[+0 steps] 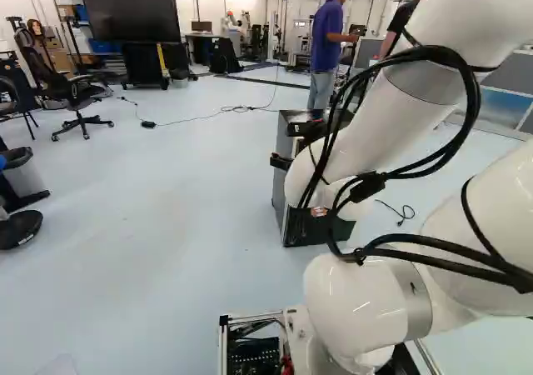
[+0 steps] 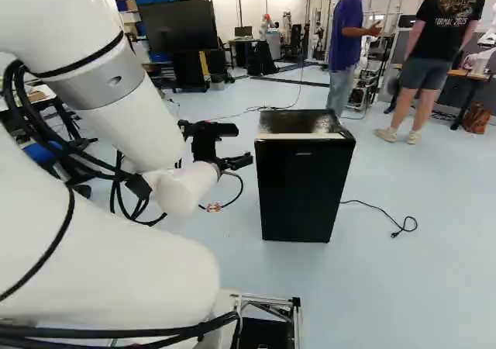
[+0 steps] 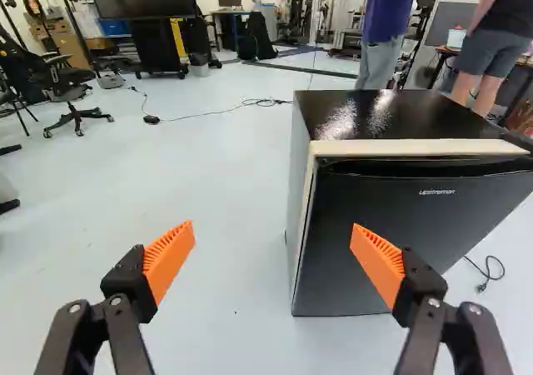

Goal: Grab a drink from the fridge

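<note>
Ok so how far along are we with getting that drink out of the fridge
Still early, it seems. Done: the claw is open and up near the black mini fridge. In hand: nothing between its fingers. Left: opening the door, which looks shut, then taking out a drink; none is visible.

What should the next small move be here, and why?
Probably shift the open gripper sideways toward the middle of the fridge: its door looks shut, so likely needs opening first, and in the wrist view only one finger overlaps it, the other showing against floor.
</note>
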